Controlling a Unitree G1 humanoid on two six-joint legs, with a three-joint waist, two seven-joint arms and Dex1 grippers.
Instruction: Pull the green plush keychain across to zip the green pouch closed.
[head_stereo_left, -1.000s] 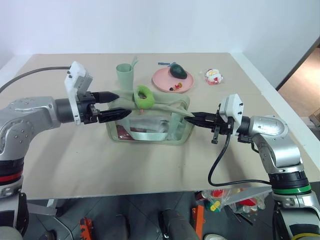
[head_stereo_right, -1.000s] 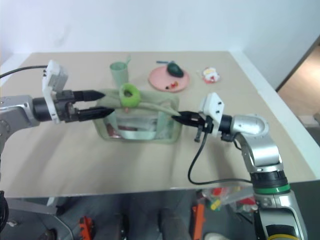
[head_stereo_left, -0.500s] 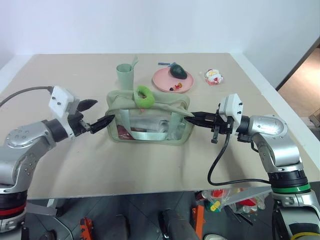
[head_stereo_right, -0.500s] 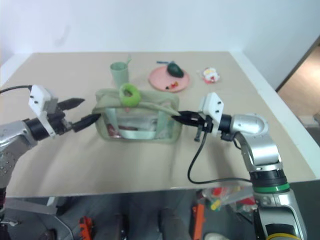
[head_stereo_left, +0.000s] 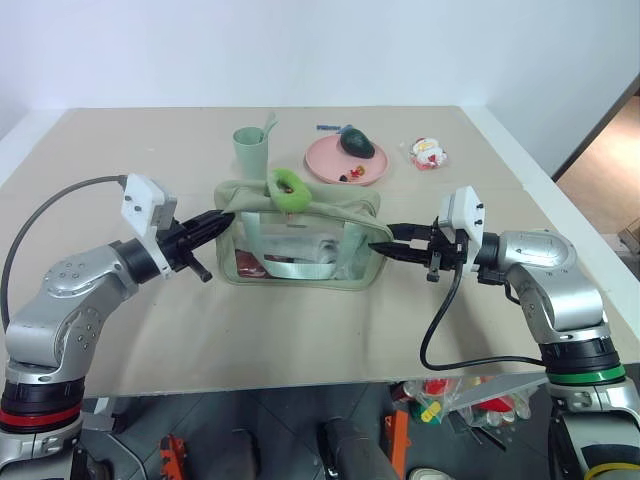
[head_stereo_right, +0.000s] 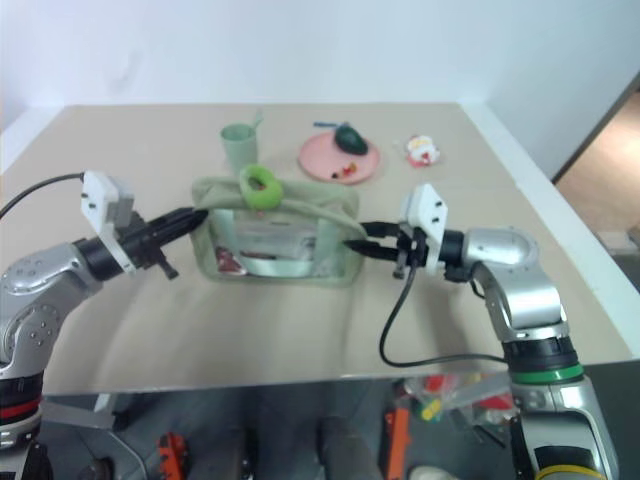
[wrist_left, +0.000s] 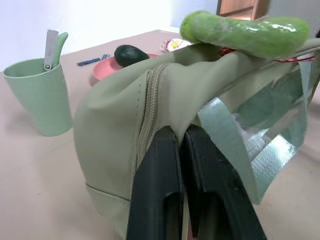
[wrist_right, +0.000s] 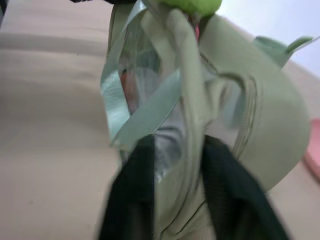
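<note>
The green pouch (head_stereo_left: 345, 214) stands mid-table, and the green plush keychain (head_stereo_left: 288, 190) lies on its top towards the left end. My left gripper (head_stereo_left: 225, 218) points level at the pouch's left end. In the left wrist view its fingers (wrist_left: 155, 190) are shut together, their tips pinched into the end fabric just under the zipper (wrist_left: 147, 107). My right gripper (head_stereo_left: 380, 242) is at the pouch's right end. Its fingers (wrist_right: 131, 195) stand apart there, with the pouch's end fabric (wrist_right: 187, 125) between them.
Behind the pouch stand a pale green cup (head_stereo_left: 250, 150) and a pink plate (head_stereo_left: 335, 163) holding a dark green avocado-shaped item (head_stereo_left: 356, 143). A small red-and-white packet (head_stereo_left: 427, 152) lies at the back right. Bare tabletop runs along the front edge.
My left gripper left the top of the pouch near the keychain, dropped to its left end and shut. The right gripper's fingers opened at the right end. The pouch stayed standing in place.
</note>
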